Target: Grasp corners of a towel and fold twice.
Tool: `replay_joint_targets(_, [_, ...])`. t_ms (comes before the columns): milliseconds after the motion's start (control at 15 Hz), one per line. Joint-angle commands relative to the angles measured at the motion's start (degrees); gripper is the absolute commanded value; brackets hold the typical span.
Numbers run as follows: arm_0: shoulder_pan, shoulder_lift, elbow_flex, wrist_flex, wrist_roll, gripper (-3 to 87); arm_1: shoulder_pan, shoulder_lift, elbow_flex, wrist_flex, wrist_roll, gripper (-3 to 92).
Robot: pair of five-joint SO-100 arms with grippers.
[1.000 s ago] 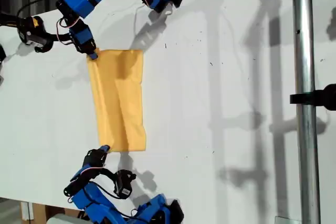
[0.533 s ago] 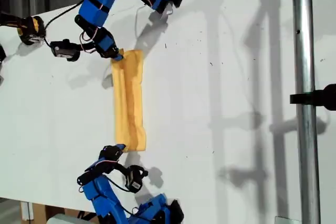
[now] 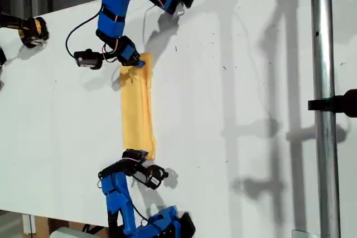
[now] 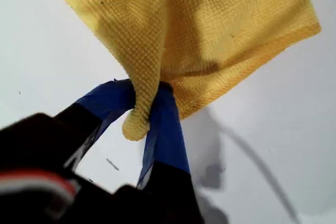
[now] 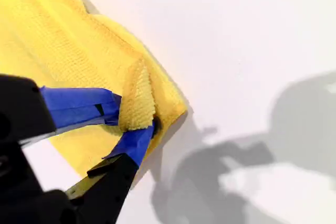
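Soft yellow-orange woven towel (image 3: 137,107) folded to a narrow strip on the matte white table (image 3: 234,110), toward the exterior view's left, between two blue arms. Waffle-like knit texture plain in both wrist views. My first gripper (image 4: 145,109), blue-taped jaws nearly together, clamped on a rounded corner (image 4: 137,124) of the cloth bunched into a thick fold and poking out past the tape. My second gripper (image 5: 132,115), likewise narrow, pinching another rounded corner (image 5: 137,103), fabric puckered between the tape-covered fingers (image 5: 79,106). Shiny metal pole (image 3: 325,104) upright at the exterior view's right.
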Motion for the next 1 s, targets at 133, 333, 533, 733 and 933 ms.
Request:
replay_joint_targets(133, [-1.9,-2.2,-2.5,1.0,-0.4,-0.8,3.3,-7.9,-2.1,-1.1,0.4,-0.1])
replay_joint_targets(333, [-2.8,-0.4,-5.0,7.9,-3.1,23.0,3.4,-7.2,-6.6,7.6,1.0,30.8])
replay_joint_targets(533, [-1.0,14.3,-4.9,14.1,-4.9,32.7,1.6,2.7,-12.3,20.8,2.1,32.5])
replay_joint_targets(733, [1.6,31.6,-2.4,19.2,-8.7,31.2,0.8,15.6,-17.1,33.5,5.5,28.1])
replay_joint_targets(933, [4.8,52.3,10.6,16.9,-11.6,28.3,2.2,29.3,-11.2,38.6,12.3,21.2])
